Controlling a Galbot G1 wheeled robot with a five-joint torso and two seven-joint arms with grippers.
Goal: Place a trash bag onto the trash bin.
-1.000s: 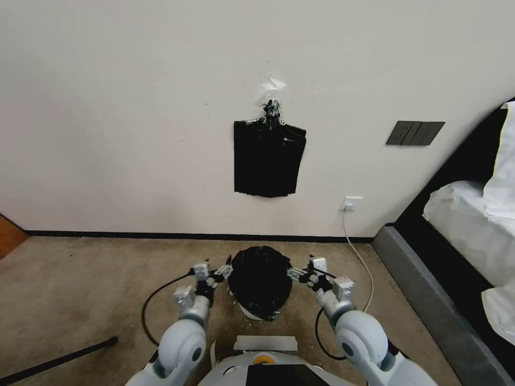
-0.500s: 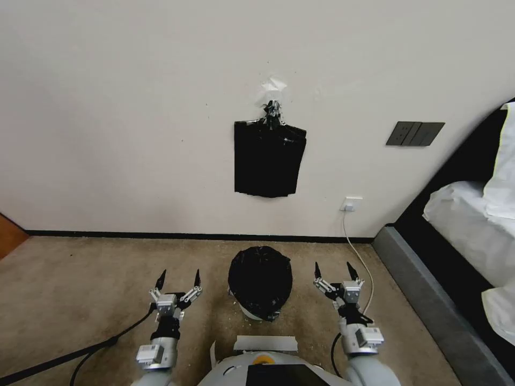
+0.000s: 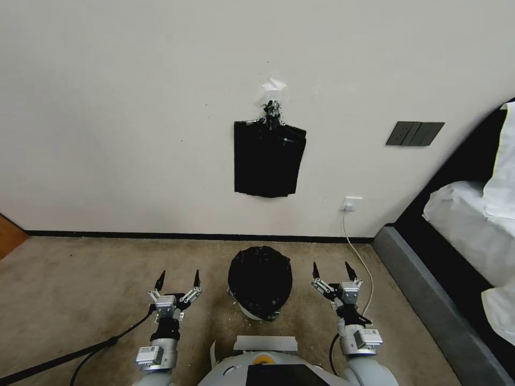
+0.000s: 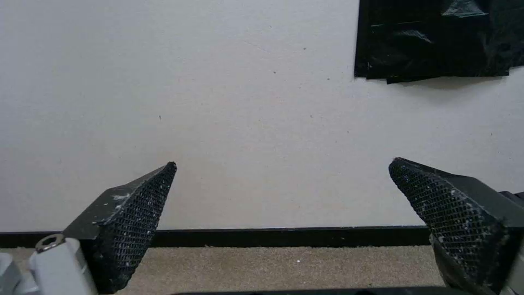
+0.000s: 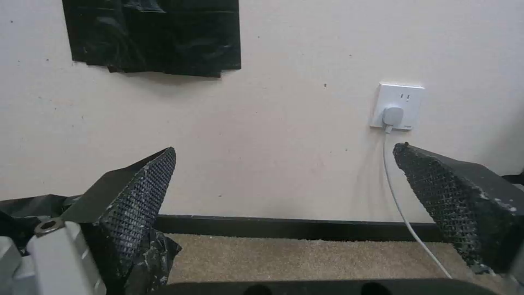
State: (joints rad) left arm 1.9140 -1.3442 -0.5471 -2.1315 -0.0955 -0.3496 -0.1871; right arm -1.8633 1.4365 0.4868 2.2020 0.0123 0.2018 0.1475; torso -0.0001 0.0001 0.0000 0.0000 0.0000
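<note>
The thin, crinkly black plastic trash bag (image 3: 260,279) is draped over the small cream-white plastic trash bin (image 3: 250,312). The left gripper (image 3: 178,280) and right gripper (image 3: 331,271) are spread empty beside it. The loosely seated bag could slip off.

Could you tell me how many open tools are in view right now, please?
2: the left tool hovers over carpet left of the bagged trash bin, and the right tool hovers to its right.

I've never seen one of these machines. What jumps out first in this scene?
Probably the trash bag, glossy black, draped over the small trash bin on the carpet near the wall. Either side of it, apart from it, the left gripper and right gripper point at the wall, open. Above, a flat bundle of black bags hangs on the wall.
</note>
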